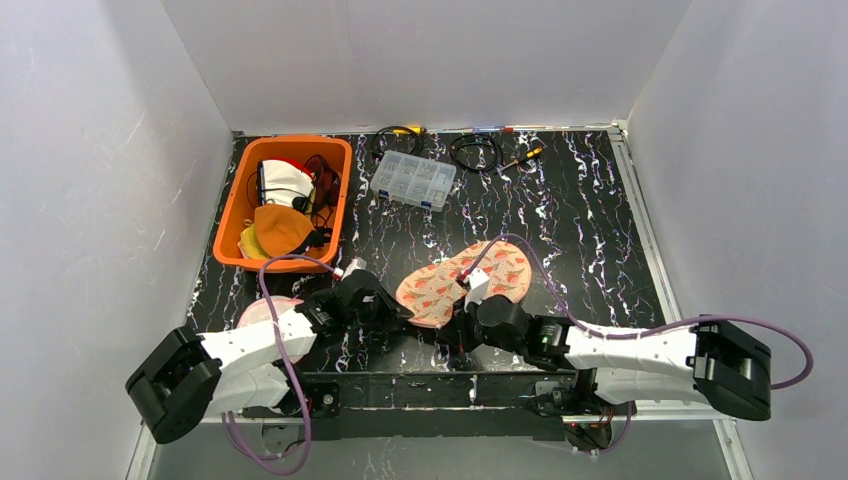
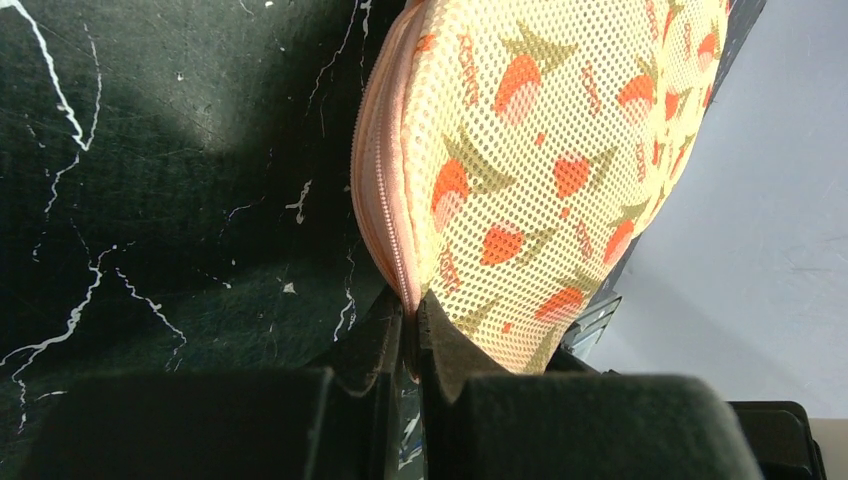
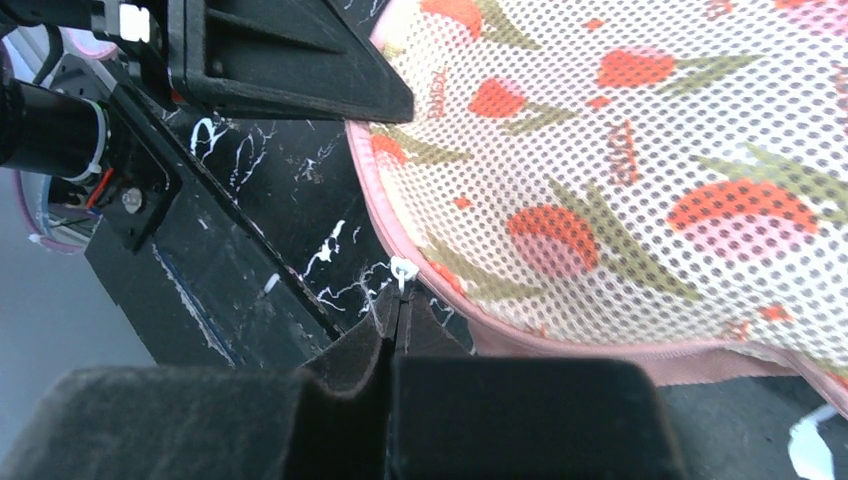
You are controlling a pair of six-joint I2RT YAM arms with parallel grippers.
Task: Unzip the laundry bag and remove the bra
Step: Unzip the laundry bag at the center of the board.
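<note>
The left gripper (image 2: 412, 300) is pinching the laundry bag (image 2: 540, 150) by its pink edge, and the right gripper (image 3: 397, 300) is barely pinching the tiny white zipper tab (image 3: 403, 268). A hard tug is risking the tab slipping free.

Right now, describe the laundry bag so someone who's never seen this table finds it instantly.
On the black marbled table, look near the front edge at centre, right of the orange basket and closer than the clear compartment box. The laundry bag is the flat oval mesh pouch there. Nothing else nearby is cream with red tulips and a pink zip rim.
</note>
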